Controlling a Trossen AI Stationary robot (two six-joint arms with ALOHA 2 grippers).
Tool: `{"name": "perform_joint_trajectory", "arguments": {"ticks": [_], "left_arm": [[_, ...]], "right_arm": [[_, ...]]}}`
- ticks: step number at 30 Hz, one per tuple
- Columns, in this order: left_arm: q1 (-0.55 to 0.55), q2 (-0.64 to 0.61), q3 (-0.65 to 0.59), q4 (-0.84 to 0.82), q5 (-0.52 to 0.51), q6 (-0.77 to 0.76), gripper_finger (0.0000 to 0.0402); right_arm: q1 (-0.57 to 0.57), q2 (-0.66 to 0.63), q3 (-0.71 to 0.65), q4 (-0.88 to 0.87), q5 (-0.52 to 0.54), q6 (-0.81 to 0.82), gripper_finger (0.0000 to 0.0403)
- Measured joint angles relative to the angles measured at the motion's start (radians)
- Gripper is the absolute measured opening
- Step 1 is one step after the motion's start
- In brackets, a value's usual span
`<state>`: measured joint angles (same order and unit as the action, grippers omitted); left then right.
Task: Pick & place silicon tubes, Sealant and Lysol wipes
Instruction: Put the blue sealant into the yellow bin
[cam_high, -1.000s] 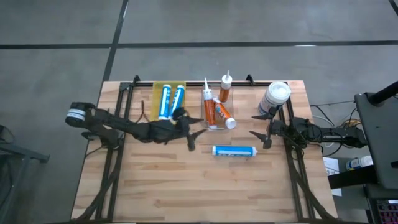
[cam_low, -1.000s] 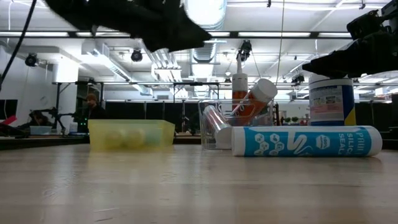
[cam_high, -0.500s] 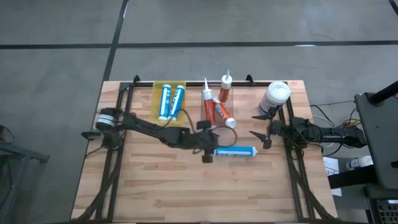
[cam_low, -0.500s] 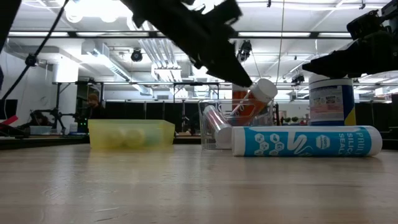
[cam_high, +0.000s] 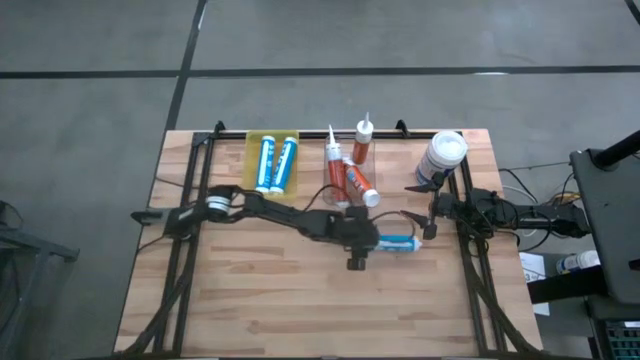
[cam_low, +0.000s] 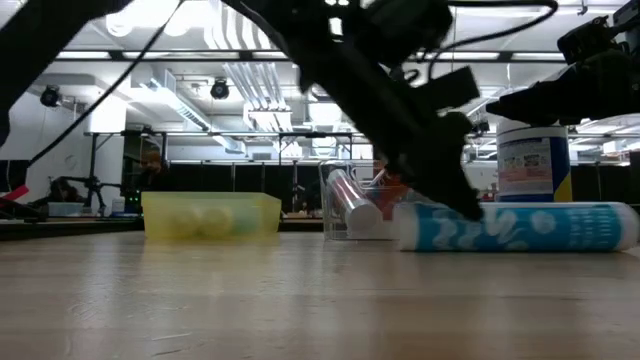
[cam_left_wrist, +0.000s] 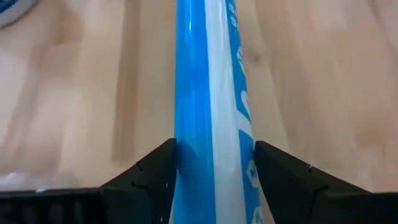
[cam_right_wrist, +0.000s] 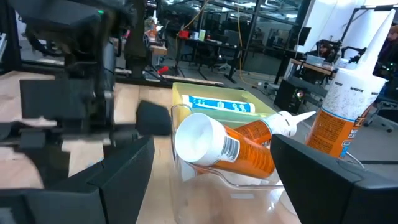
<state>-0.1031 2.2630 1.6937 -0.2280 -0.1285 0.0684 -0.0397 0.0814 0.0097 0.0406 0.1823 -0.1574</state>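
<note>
The left gripper (cam_high: 362, 243) is straddling the blue-and-white tube (cam_left_wrist: 211, 106) lying on the table (cam_high: 250, 300), a finger (cam_left_wrist: 149, 177) standing close on each side, not visibly clamped. Beyond its fingertips the clear bin (cam_high: 345, 178) is holding orange tubes (cam_right_wrist: 245, 149). The right gripper (cam_high: 420, 207) is hovering with fingers spread wide, the Lysol wipes (cam_high: 442, 157) standing just beside them

Bright, even light falls from ceiling strip lamps (cam_low: 200, 55), which glare white in the low view. Shadows on the table (cam_high: 250, 300) are soft. The blue-and-white tube (cam_left_wrist: 208, 93) looks slightly blurred, perhaps from closeness.
</note>
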Motion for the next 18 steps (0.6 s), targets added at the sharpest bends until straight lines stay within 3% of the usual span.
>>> {"name": "perform_joint_trajectory", "arguments": {"ticks": [3, 6, 9, 12, 18], "left_arm": [[0.008, 0.092, 0.102, -0.055, 0.102, 0.034, 0.0202], [0.002, 0.153, 0.187, -0.123, 0.119, 0.081, 0.0196], [0.001, 0.186, 0.245, -0.201, 0.133, 0.015, 0.0184], [0.003, 0.196, 0.258, -0.233, 0.141, -0.069, 0.0182], [0.001, 0.196, 0.254, -0.235, 0.092, -0.067, 0.0206]], "right_arm": [[0.000, 0.000, 0.000, 0.000, 0.000, 0.000, 0.0320], [0.000, 0.000, 0.000, 0.000, 0.000, 0.000, 0.0320], [0.000, 0.000, 0.000, 0.000, 0.000, 0.000, 0.0320], [0.000, 0.000, 0.000, 0.000, 0.000, 0.000, 0.0320], [0.000, 0.000, 0.000, 0.000, 0.000, 0.000, 0.0320]]}}
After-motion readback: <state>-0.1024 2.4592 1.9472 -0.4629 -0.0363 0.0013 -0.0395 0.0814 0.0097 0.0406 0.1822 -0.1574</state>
